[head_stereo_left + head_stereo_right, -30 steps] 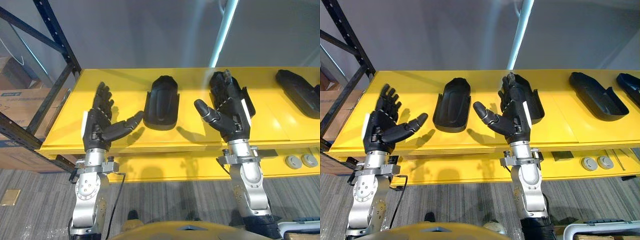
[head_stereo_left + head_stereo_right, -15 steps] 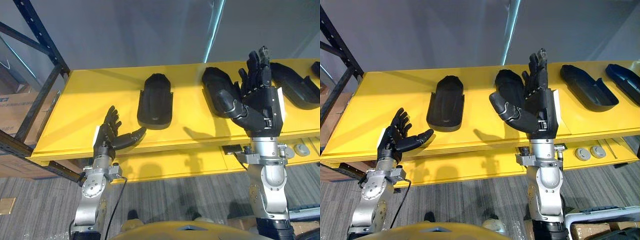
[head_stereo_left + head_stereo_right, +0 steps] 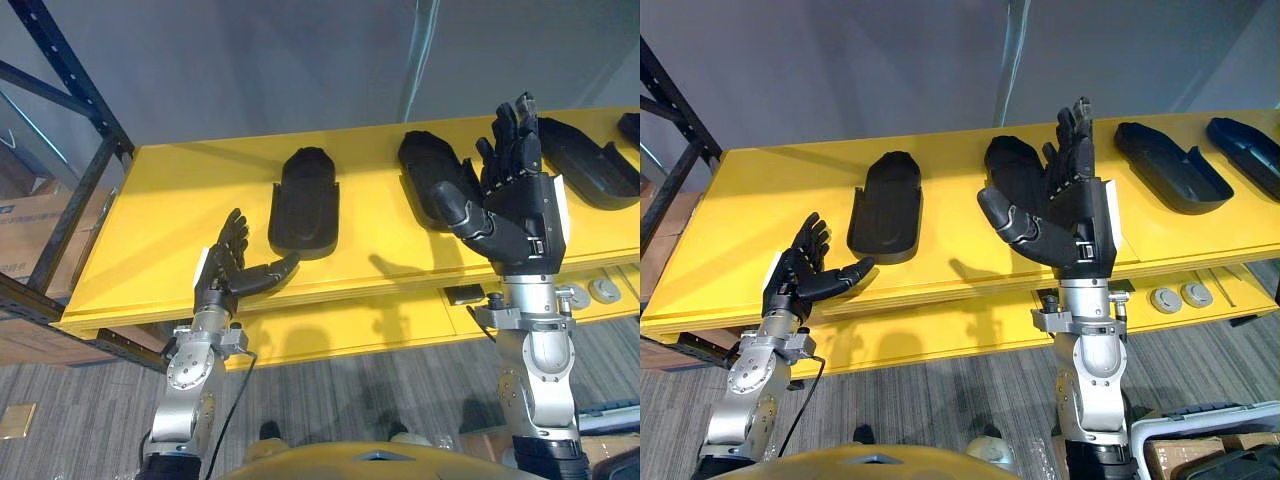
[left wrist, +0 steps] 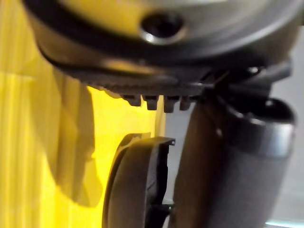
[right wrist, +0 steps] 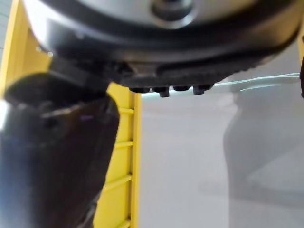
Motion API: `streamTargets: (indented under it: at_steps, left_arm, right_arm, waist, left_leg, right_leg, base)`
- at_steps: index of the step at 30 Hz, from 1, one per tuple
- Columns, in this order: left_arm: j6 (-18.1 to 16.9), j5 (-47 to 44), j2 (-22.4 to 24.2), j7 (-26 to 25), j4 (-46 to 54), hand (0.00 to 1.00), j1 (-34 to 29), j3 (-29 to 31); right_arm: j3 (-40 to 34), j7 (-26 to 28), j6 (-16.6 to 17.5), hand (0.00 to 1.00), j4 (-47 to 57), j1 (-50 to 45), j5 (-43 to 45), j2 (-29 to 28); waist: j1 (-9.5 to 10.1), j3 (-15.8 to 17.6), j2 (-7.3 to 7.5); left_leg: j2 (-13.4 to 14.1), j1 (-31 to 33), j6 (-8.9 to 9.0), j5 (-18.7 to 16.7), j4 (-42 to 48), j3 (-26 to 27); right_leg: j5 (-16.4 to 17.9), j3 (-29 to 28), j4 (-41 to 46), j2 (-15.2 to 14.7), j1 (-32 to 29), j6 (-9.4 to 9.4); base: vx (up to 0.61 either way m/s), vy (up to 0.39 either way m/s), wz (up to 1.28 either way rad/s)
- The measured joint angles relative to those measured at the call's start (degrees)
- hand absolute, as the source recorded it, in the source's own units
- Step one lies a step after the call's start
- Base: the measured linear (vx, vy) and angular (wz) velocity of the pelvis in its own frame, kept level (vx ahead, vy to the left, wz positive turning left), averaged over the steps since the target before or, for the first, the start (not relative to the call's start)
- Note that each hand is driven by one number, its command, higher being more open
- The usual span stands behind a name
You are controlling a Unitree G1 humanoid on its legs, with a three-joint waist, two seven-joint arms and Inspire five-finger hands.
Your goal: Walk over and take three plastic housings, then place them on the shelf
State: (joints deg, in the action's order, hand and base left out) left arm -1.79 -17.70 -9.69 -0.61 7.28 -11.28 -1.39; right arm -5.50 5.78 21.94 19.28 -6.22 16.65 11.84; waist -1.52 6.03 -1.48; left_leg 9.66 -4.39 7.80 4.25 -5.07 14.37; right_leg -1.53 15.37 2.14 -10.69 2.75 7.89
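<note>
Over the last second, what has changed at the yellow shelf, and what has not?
The left hand has dropped from beside the leftmost housing to the front edge of the shelf. The right hand has shifted right, uncovering most of the second housing. Both hands remain open and empty; the housings lie unmoved.

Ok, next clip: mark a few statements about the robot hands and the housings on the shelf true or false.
1. The left robot hand and right robot hand are both open, holding nothing. True.
2. The left robot hand grips the leftmost black plastic housing. False: its fingers are straight, not round it.
3. Four black plastic housings lie on the yellow shelf. True.
4. The housings are stacked. False: they lie side by side.
</note>
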Motion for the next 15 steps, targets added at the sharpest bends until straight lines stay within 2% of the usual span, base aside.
streamTargets:
  at_steps: [15]
  left_arm:
    - [1.26, -2.46, -0.82, 2.57, 0.01, 1.00, 0.59, -2.85]
  right_arm:
    - [0.04, 0.46, -0.03, 1.00, 0.22, -0.01, 0.00, 0.00]
  waist:
    - [-0.19, -0.43, -0.75]
  left_leg:
    - [-0.07, -0.09, -0.19, -0.42, 0.00, 0.27]
  right_leg:
    - [-0.02, -0.16, -0.01, -0.09, 0.01, 0.12]
  base:
    - [0.00, 0.000, 0.00]
